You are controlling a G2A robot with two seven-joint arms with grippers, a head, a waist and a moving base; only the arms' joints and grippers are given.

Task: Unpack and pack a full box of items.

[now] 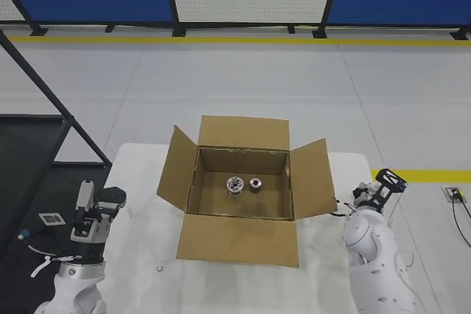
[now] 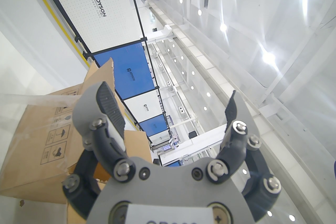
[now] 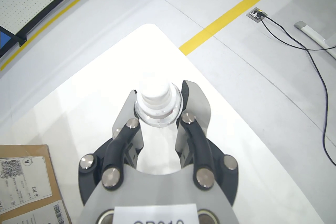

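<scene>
A white-capped container (image 3: pixel 157 101) is clamped by the right gripper (image 3: pixel 160 92) beside the open box (image 1: pixel 239 239), probably for setting down outside it. The left gripper (image 2: pixel 169 93) is seen wide open and empty at the box's other side.

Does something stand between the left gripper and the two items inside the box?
Yes. The box has its left flap raised; that flap and the wall below it stand between the open left gripper, beside the box, and the two items on its floor. From above, nothing visible covers them.
</scene>
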